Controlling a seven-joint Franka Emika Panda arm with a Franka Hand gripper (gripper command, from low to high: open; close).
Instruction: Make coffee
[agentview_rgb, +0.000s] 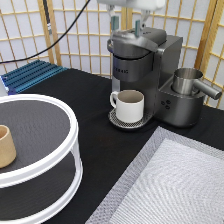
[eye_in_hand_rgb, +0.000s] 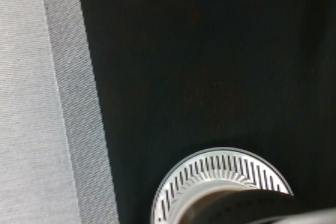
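My gripper (agentview_rgb: 126, 27) hangs at the exterior view's top, in front of the closed lid of the dark grey coffee machine (agentview_rgb: 145, 60). It is open, and its two fingers have nothing between them. A cream-white mug (agentview_rgb: 130, 105) stands on the machine's round drip tray (agentview_rgb: 117, 121) under the spout. In the wrist view, that tray's slotted grille (eye_in_hand_rgb: 217, 170) lies on the black tabletop (eye_in_hand_rgb: 202, 75). The coffee is out of view.
A steel jug (agentview_rgb: 187, 80) sits on the machine's right side. A white two-tier round stand (agentview_rgb: 50, 150) at the left carries a tan wooden cup (agentview_rgb: 5, 145). A grey mat (agentview_rgb: 180, 185) covers the bottom right, and a blue rack (agentview_rgb: 30, 75) lies at the back left.
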